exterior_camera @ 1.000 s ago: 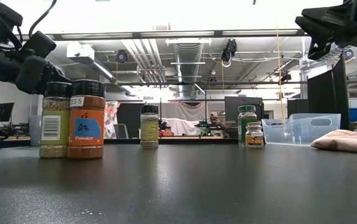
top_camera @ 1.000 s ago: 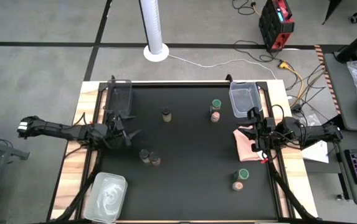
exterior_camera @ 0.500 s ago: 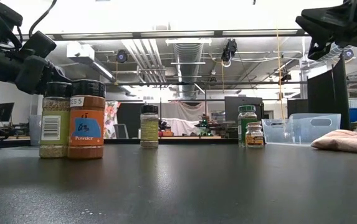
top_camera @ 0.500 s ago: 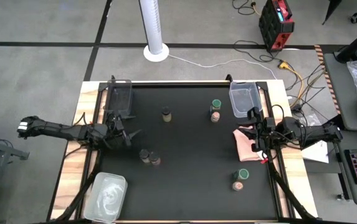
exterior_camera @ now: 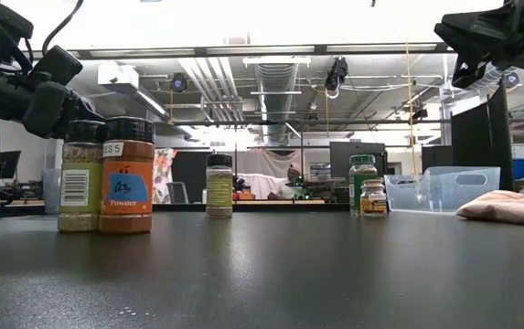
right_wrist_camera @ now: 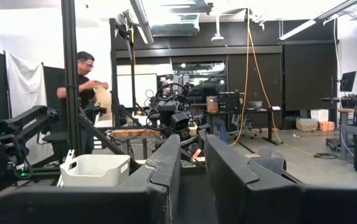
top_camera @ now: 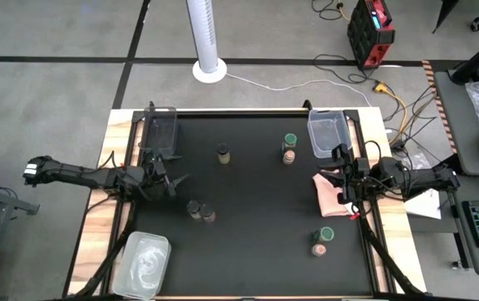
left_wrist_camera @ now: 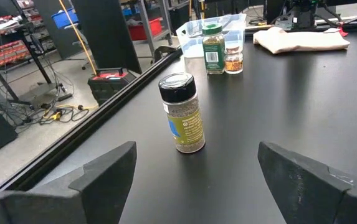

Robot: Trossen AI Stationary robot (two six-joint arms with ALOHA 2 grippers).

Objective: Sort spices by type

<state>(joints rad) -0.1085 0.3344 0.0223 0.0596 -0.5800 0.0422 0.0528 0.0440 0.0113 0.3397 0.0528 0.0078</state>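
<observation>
Spice jars sit exactly where they were a second ago, none lifted or shifted: a lone dark-lidded jar at the far middle of the black table, a green-lidded jar touching a pinkish-topped jar near the far right, two dark-lidded jars side by side left of centre, and another green and pinkish pair near the front right. We see no change: the right gripper, hovering over the pink cloth at the right edge, still has its fingers nearly together, a slim gap left and nothing between them. The left gripper holds as before at the left side, fingers wide apart and empty, the lone dark-lidded jar standing ahead of it. We judge sorting not begun; types are still mixed across the table. Jars are small upright cylinders, clear walls showing contents, paper labels, ribbed screw lids; in the low view one holds orange powder and its neighbour pale grainy flakes. The table top is matte and flat, so jars could slide if nudged. The cloth looks soft and folded. Two clear tubs at the far corners are thin-walled and rectangular; a lidded clear tub sits at the front left.
</observation>
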